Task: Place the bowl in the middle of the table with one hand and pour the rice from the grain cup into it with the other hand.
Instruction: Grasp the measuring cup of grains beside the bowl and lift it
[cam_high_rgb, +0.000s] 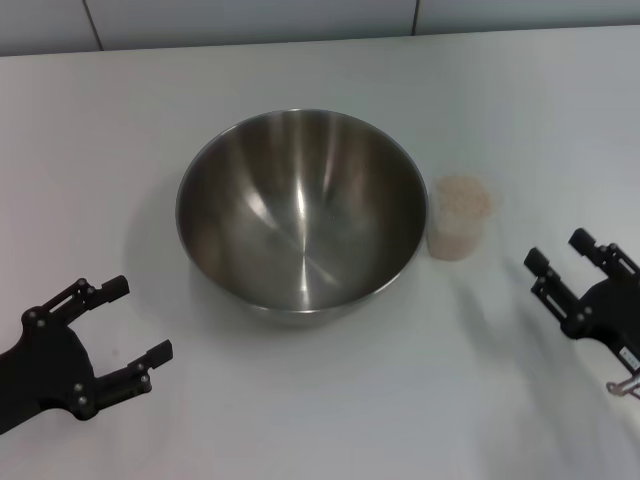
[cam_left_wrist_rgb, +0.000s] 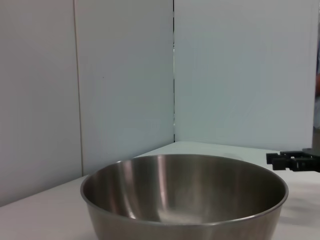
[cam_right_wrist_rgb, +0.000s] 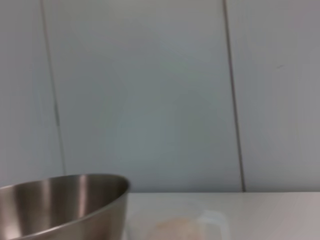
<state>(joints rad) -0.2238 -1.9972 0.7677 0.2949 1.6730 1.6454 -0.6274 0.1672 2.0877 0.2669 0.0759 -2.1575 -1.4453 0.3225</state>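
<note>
Steel bowl (cam_high_rgb: 302, 210) sits upright near the middle of the white table (cam_high_rgb: 330, 400), its shiny inside holding nothing but reflections. Just to its right stands the grain cup (cam_high_rgb: 458, 220), small and clear, upright, with pale rice (cam_high_rgb: 462, 196) filling it close to the rim; the cup is near the bowl's right side, and whether the two touch is not clear from the head view. The left gripper (cam_high_rgb: 127, 323) hovers low at the near left of the table, well apart from the bowl, its two black fingers spread wide with nothing between them. The right gripper (cam_high_rgb: 560, 251) is at the near right edge, to the right of the cup and apart from it, its fingers likewise parted and gripping nothing. From the left wrist view the bowl (cam_left_wrist_rgb: 185, 200) fills the lower part of the picture, and the right gripper (cam_left_wrist_rgb: 292, 160) shows beyond its far rim. In the right wrist view the bowl's wall (cam_right_wrist_rgb: 65, 207) rises beside the cup (cam_right_wrist_rgb: 177, 227), which shows only faintly at the bottom edge. Pale wall panels (cam_high_rgb: 250, 20) stand behind the far edge of the table.
</note>
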